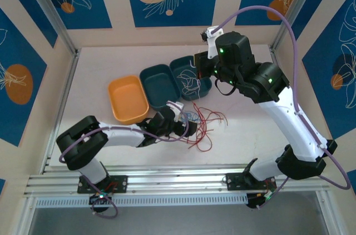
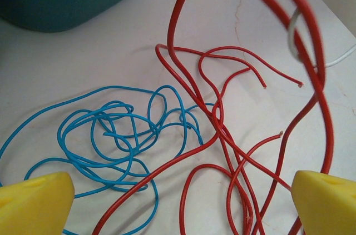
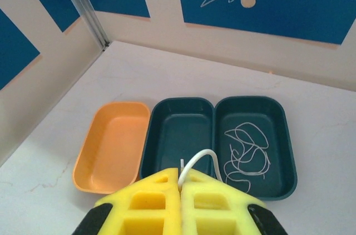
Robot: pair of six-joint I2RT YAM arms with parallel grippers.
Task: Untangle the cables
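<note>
While the right hand [image 3: 179, 184] pinches a white cable [image 3: 203, 152], the left hand [image 2: 178, 204] gapes — limp red cables [image 2: 171, 24] should suit a free-end grip.

Bright, even light from overhead, soft shadows on the pale worktop [image 1: 111, 63], top view crisp, nearest red cable [image 2: 314, 51] blurred against the left wrist lens.

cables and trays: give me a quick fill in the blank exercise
Shut, the right gripper pinches a thin cable coloured ____. More such cable coils in a dark ____ plastic tray. The left gripper's jaws stand ____ above thin blue cable and thin red cable. Missing: white; teal; open.
</note>
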